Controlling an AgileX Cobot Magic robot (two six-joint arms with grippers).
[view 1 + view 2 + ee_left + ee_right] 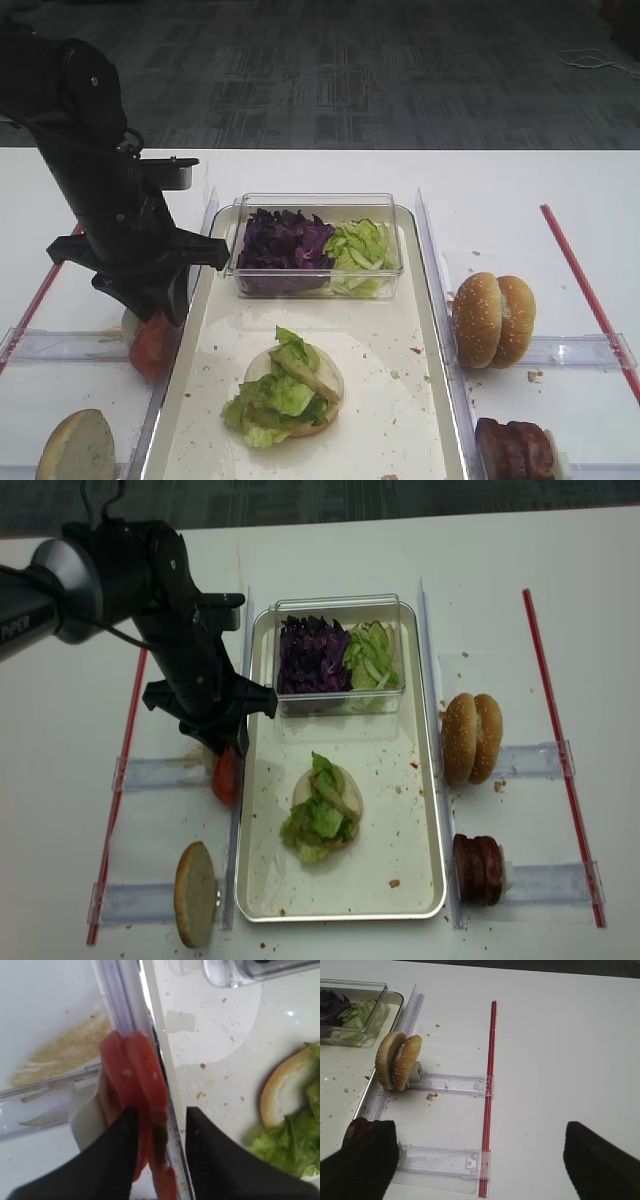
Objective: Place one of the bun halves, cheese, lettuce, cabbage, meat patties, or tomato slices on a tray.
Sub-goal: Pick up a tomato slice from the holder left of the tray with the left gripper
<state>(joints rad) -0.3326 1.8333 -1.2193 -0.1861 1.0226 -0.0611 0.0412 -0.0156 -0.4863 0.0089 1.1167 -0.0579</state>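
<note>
Upright red tomato slices (135, 1075) stand in a clear holder just left of the tray (380, 340), and they show under the arm (150, 345) from above (225, 775). My left gripper (160, 1112) straddles only the one nearest the tray, jaws still apart: the left finger touches the slices, the right finger hangs over the tray rim. On the tray lies a bun half topped with lettuce (290, 385). A clear tub holds purple cabbage (285, 240) and more lettuce (360, 245). My right gripper (480, 1160) is open over bare table. No cheese is in view.
Two seeded bun halves (493, 320) stand on edge in a holder right of the tray, with meat patties (515, 450) in the holder nearer me. Another bun half (78, 447) stands at the front left. Red strips (490, 1085) run along the table on both sides.
</note>
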